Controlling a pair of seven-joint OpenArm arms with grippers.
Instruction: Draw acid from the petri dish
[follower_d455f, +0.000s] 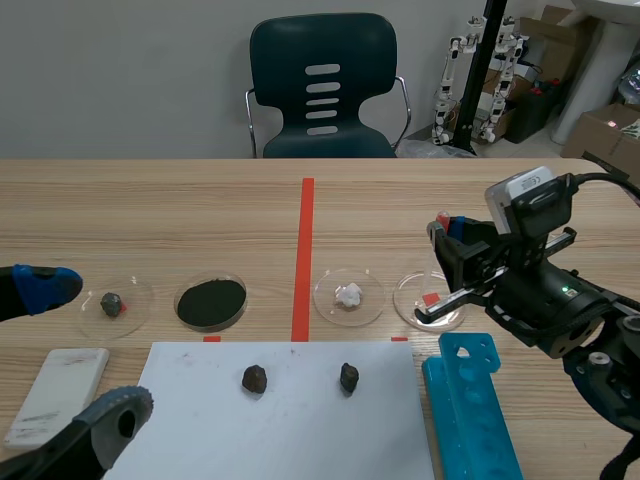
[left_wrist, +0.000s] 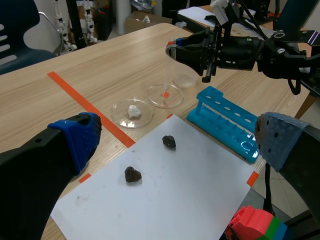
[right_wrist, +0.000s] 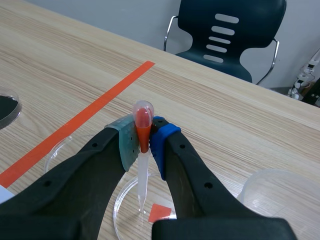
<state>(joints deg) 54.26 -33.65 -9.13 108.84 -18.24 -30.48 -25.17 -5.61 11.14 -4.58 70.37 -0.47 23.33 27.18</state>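
Dropper (right_wrist: 142, 172) points tip-down into the petri dish (right_wrist: 126, 196), its red bulb pinched by your right claw (right_wrist: 144, 137); the right wrist view shows that pinch. The scene view sets the dish beside the blue rack (follower_d455f: 470, 410) on the tabletop (follower_d455f: 150, 210). Your left claw (left_wrist: 175, 140) hangs spread.

Clear plastic pipette with red bulb (right_wrist: 142, 172): upright, tip down, bulb pinched between the pads of the right gripper (right_wrist: 144, 142). Tip hangs over the shallow clear round petri dish (right_wrist: 121, 200), near the orange-red square seen through it. Dish sits flat on the wooden table (right_wrist: 215, 115); cannot tell whether the tip touches.
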